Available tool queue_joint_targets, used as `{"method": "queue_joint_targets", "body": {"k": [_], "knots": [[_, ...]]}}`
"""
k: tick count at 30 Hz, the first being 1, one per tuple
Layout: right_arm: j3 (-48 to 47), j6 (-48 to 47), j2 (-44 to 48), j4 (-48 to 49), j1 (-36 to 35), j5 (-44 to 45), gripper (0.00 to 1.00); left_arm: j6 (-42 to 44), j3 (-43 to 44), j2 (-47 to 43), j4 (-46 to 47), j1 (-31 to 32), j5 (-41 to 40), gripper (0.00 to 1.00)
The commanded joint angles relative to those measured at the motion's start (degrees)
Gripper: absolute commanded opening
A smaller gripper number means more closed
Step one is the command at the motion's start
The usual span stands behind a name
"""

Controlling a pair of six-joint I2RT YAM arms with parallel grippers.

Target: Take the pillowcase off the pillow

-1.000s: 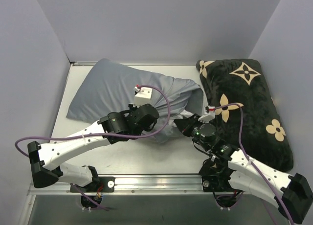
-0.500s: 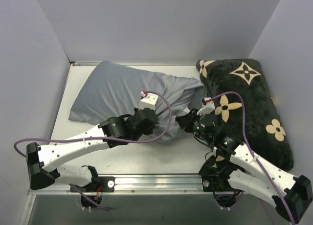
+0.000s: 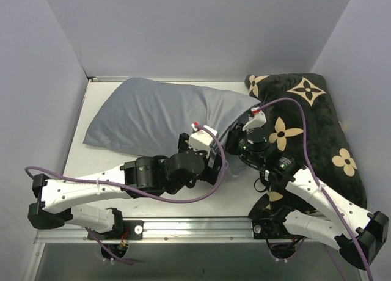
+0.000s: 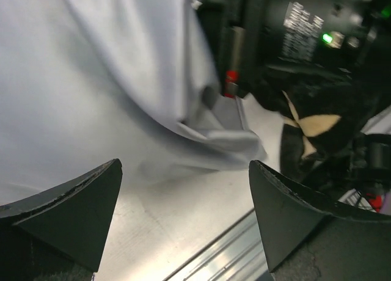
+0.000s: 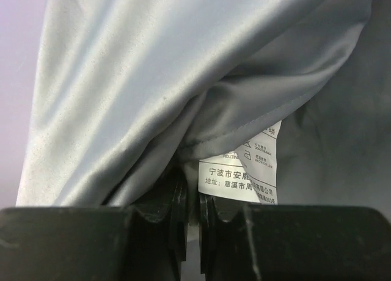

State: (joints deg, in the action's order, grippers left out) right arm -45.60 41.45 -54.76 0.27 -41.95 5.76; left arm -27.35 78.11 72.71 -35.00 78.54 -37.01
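Walls of flat lavender-grey (image 3: 201, 30) close in on three sides of the pale, smooth bench (image 3: 85, 159), and an aluminium rail (image 3: 195, 223) runs along its near edge. On the bench's left and middle we see the plain grey fabric pillowcase (image 3: 153, 113) lying plump and creased. The pillow inside it is hidden from us. A large black plush cushion with tan flower motifs (image 3: 311, 128) fills the right side, just beside the pillowcase's right-hand end. The left end effector (image 4: 183, 171) hovers high over the bench with its fingers (image 4: 79, 201) spread wide. It holds nothing, and a limp corner of the grey fabric lies beyond it. The right end effector (image 5: 190, 204) is at that same end of the pillowcase. Its jaws are pressed almost together, and a gathered fold of the grey cloth runs down into the narrow gap between them. A small white printed label (image 5: 244, 171) hangs from the fabric's edge, just above one finger. Purple cables (image 3: 183, 198) loop from both wrists.
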Motion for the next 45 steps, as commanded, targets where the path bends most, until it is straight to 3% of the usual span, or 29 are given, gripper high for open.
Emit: {"method": "queue_joint_targets", "body": {"k": [1, 7, 15, 20, 22, 23, 26, 27, 29, 38, 45], "knots": [[-4.2, -0.9, 0.2, 2.0, 0.5, 2.6, 0.00, -1.4, 1.4, 0.9, 2.2, 2.9, -4.6, 0.93], [-5.8, -0.8, -0.4, 1.0, 0.5, 2.2, 0.00, -4.3, -1.3, 1.1, 5.8, 5.7, -9.2, 0.94], [-6.0, -0.1, -0.6, 0.0, -0.1, 2.1, 0.00, -4.8, 3.6, 8.9, 4.8, 6.4, -22.6, 0.95], [-5.6, 0.0, -0.4, 0.0, -0.5, 2.6, 0.00, -2.5, 3.5, 9.1, 8.0, 6.4, -22.8, 0.93], [-5.6, 0.1, -0.3, 0.0, -0.6, 2.8, 0.00, -1.5, 3.2, 9.3, 8.4, 6.4, -22.0, 0.84], [-5.6, 0.2, -0.4, 0.0, -0.7, 2.9, 0.00, -1.3, 3.2, 9.6, 8.4, 6.3, -21.7, 0.66], [-5.8, 0.2, -0.5, 0.0, -0.7, 2.9, 0.00, -1.9, 2.6, 8.9, 7.0, 6.1, -21.1, 0.34], [-5.9, 0.0, -0.4, 0.0, -0.6, 3.2, 0.00, -3.3, 2.5, 8.3, 6.3, 6.1, -21.2, 0.17], [-6.2, -0.1, -0.4, -1.9, -0.6, 3.8, 0.00, -4.8, 1.0, 5.9, 4.3, 6.1, -21.3, 0.03], [-6.9, -0.8, 2.3, -4.8, 5.6, 2.6, 0.00, -21.3, -10.2, -5.0, -9.5, 3.1, -21.2, 0.00], [-11.1, -1.2, 3.5, -8.8, 9.9, 0.8, 0.00, -28.8, -19.9, -5.6, -9.8, -0.9, -15.4, 0.00]]}}
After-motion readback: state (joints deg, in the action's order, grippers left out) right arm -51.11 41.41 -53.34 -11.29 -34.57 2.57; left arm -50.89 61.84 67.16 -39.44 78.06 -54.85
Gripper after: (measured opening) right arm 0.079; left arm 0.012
